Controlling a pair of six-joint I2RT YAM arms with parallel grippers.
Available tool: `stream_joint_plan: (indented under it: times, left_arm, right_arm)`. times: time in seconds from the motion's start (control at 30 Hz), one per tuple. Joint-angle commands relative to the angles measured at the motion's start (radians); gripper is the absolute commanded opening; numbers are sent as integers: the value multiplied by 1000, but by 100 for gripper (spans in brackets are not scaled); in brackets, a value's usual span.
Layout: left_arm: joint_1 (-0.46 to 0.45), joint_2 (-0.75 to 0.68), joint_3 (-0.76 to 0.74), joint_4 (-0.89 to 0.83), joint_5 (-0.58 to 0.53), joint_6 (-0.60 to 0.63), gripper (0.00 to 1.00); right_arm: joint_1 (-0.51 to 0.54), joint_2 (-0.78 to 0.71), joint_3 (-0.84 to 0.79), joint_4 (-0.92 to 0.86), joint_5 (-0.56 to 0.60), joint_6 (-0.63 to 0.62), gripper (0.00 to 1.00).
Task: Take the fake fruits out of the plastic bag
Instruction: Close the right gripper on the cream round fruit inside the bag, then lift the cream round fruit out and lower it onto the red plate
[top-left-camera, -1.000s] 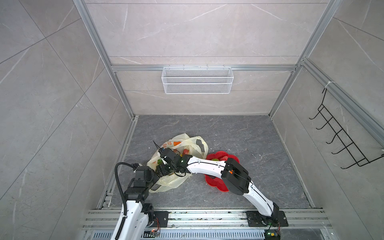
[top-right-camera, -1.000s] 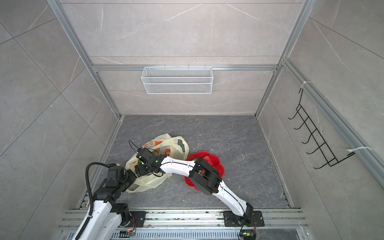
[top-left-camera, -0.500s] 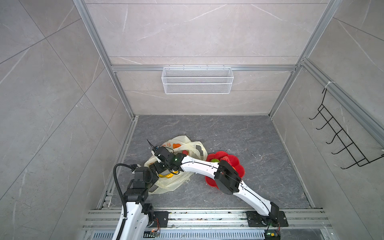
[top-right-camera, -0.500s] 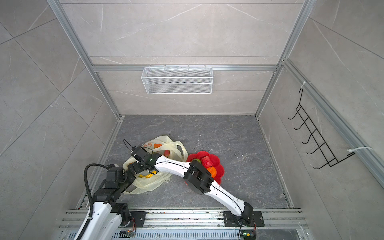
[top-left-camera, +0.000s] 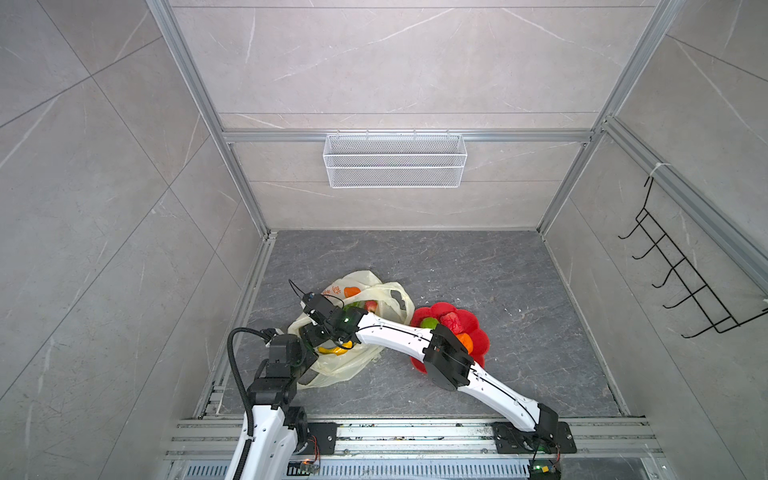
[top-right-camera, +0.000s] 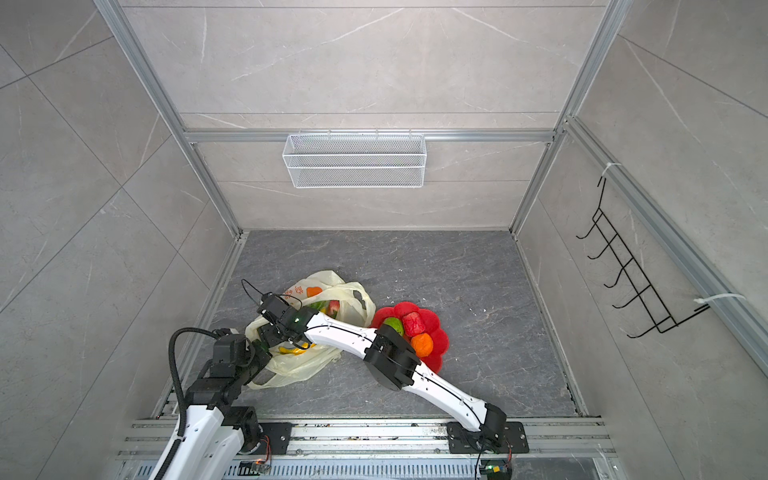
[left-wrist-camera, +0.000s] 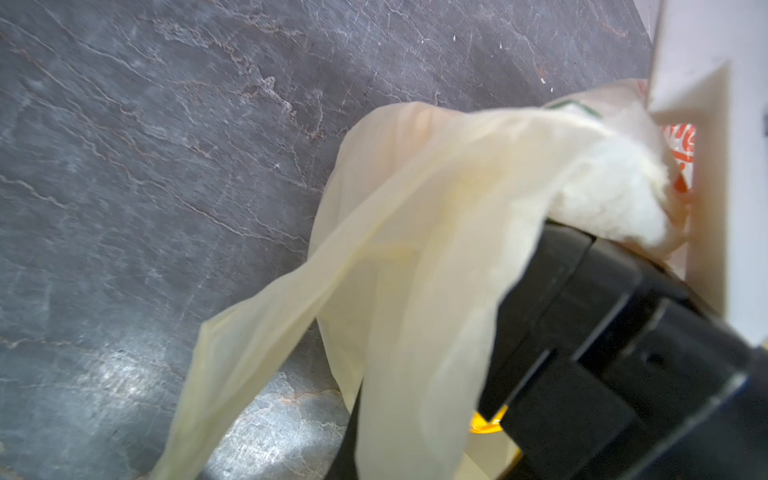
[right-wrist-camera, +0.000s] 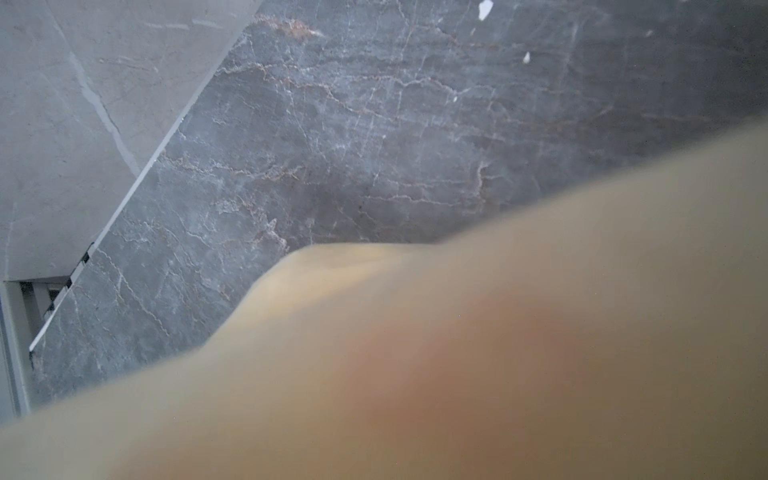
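The pale-yellow plastic bag lies crumpled on the dark floor, its mouth facing up. My left gripper is shut on the bag's near edge, and the film drapes away from it in the left wrist view. My right gripper reaches down into the bag, right over a yellow banana. Its jaws are hidden; bag film covers the right wrist view. A red fruit and a green fruit show in the bag's mouth. Green, red and orange fruits lie outside the bag.
These three fruits lie on a red flower-shaped plate just right of the bag, partly under my right arm's elbow. A white wire basket hangs on the back wall and a black hook rack on the right wall. The left wall rail runs close beside the bag.
My right gripper has pushed further left and down into the bag, toward my left gripper. The bag's mouth has shifted a little. The left arm has stayed put.
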Motion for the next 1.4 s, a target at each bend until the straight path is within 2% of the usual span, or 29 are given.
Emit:
stream_joint_plan:
  times: [0.0, 0.67, 0.87, 1.07, 1.17, 1.37]
  left_arm:
    - [-3, 10, 13, 10, -7, 7, 0]
    - [-4, 64, 21, 42, 8, 14, 0]
    - [-3, 230, 72, 160, 81, 71, 0]
    - [-4, 415, 142, 232, 122, 167, 0]
    - [-4, 436, 133, 279, 132, 176, 0]
    - [-3, 418, 120, 287, 132, 180, 0]
  right_arm:
    - [4, -99, -135, 9, 49, 12, 69]
    - [3, -591, -830, 349, 60, 12, 68]
    - [3, -741, -1073, 524, 85, -10, 68]
    - [3, -898, -1293, 717, 157, -14, 68]
    - [3, -962, -1375, 773, 203, -4, 68]
    - [3, -1091, -1481, 762, 300, 15, 68]
